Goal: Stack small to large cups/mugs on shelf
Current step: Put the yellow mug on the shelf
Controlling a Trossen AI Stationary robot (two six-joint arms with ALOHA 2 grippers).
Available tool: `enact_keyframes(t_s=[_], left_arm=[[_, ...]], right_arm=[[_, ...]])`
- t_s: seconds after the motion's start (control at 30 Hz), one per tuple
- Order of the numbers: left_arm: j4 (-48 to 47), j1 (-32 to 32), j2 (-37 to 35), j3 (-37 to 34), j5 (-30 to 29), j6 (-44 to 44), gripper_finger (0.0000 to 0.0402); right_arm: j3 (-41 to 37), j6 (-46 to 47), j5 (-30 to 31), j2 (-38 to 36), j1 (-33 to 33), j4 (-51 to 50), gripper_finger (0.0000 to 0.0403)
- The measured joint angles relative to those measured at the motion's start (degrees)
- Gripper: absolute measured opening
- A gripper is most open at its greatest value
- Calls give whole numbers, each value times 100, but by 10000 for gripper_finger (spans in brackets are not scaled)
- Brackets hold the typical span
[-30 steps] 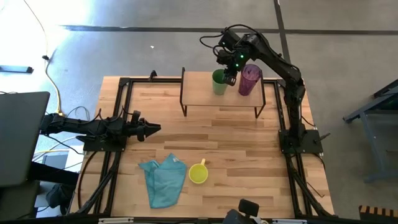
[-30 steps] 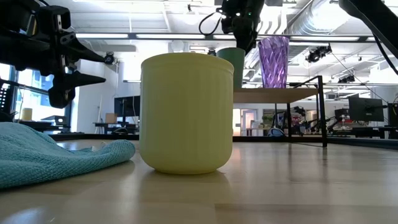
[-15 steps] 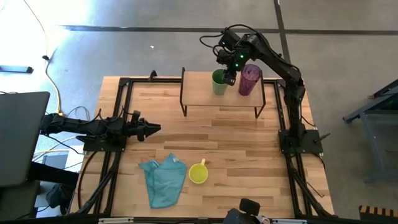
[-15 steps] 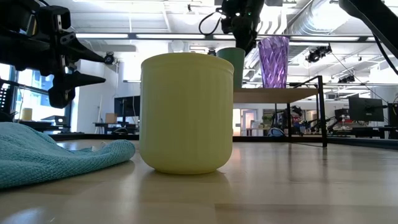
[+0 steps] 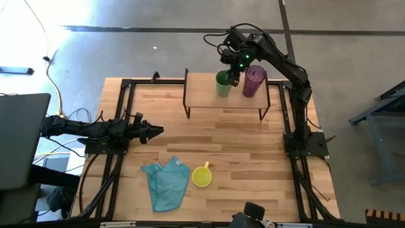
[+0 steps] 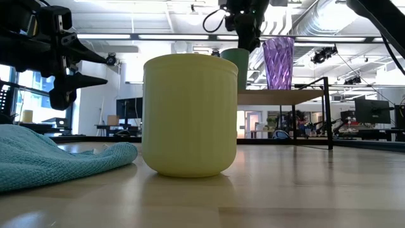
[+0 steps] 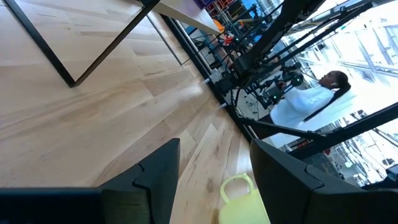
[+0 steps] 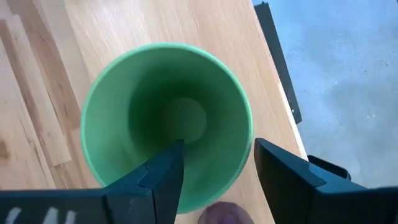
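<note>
Right gripper (image 5: 234,75) poised over the green plastic cup (image 5: 223,83) on the small light-wood shelf (image 5: 205,95).

From above, cup beside the purple translucent tumbler (image 5: 254,82); wrist view shows fingers spread astride its rim (image 8: 245,118). Light, stiff, probably slick: pinch the wall.

No text, label or number can be read.

A grey concrete floor (image 5: 158,50) surrounds the slatted wooden table (image 5: 209,136), crossed on the far side by a dark strip (image 5: 158,29); a yellow cable (image 5: 52,66) trails across it at the left; beyond the table the room shows white ceiling ducts (image 6: 316,19), long ceiling lights, a bright window (image 6: 25,95) at left, and what may be desks with monitors (image 6: 370,113) at right.
</note>
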Motion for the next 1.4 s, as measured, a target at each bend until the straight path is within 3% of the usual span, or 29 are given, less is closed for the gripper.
enact_keyframes(t_s=[0.43,0.83,1.0,1.27,1.4], left_arm=[[2,0,-2,0,-2,0,184],[12,0,-2,0,-2,-14,184],[130,0,0,0,88,-17,184],[747,0,-2,0,599,115,184],[1094,0,0,0,1015,210,184]], right_arm=[[0,176,-225,-744,-43,374,186],[0,320,-1132,-1908,214,1007,186],[0,318,-1412,-2288,492,996,186],[0,312,-2488,-2576,1252,899,186],[0,335,-2542,-2579,1706,695,186]])
